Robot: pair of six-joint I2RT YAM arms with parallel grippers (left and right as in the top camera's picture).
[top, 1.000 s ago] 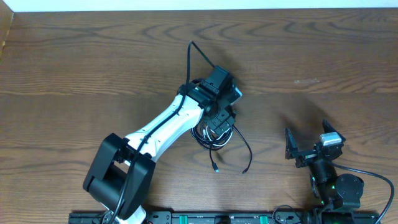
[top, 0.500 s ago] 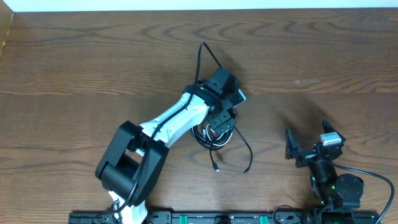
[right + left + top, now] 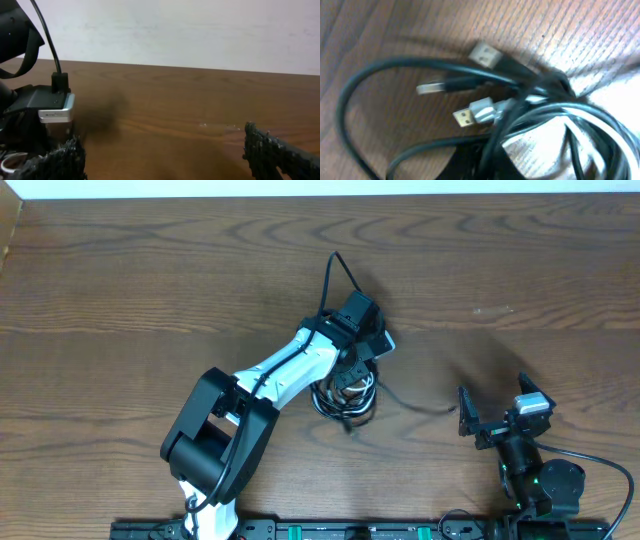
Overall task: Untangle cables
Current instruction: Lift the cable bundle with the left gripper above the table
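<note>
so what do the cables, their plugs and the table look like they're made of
Cables: smooth black and white jackets with a faint sheen, likely rubber or PVC. Plugs: silvery shells, probably metal, on dark or pale grey moulded bodies. Table: brown with visible grain and a low sheen; wood, veneer or laminate, can't tell which.

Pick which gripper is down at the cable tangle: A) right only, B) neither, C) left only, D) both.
C: the left gripper is over the cable tangle, while the right gripper stands open near its base, away from the bundle.
</note>
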